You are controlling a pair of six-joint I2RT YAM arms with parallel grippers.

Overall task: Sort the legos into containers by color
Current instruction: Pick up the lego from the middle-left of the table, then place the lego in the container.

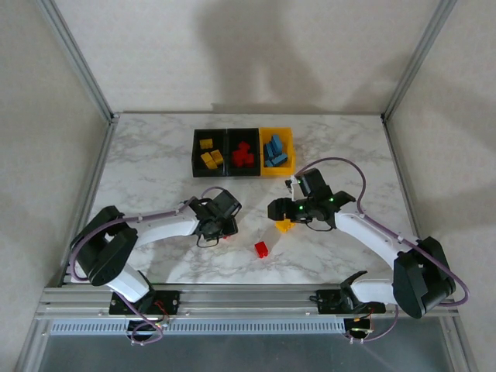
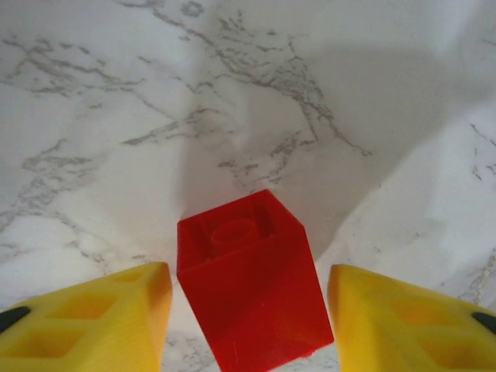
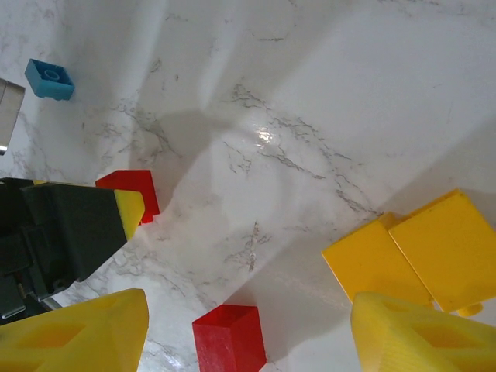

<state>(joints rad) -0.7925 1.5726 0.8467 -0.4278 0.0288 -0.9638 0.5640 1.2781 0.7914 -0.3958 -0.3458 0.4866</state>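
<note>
Left claw (image 2: 248,271) is down at the table, on the near side of the row of bins (image 1: 225,155), roughly below its left end. Here's the thing that matters: the red brick (image 2: 248,294) sits right between the two yellow fingers (image 2: 101,318), but not centred. It crowds the right finger, almost brushing it, while there's clear marble showing before the left one. So the jaws are narrowed around the brick, not clamped on it yet. The brick looks squarish with no real long axis, and it's turned a touch off square to the fingers. My guess is the nearer finger meets it first and nudges it across as the jaws close.

Its home is the middle bin (image 1: 243,132), where the reds lie, straight up-table from this claw.

Right claw (image 3: 249,304) hovers near the row's right end, jaws wide and holding nothing. A second red brick (image 3: 229,337) lies between its fingers, and two yellow bricks (image 3: 418,252) lie just beside its right finger. Which one it wants, I can't tell.
</note>
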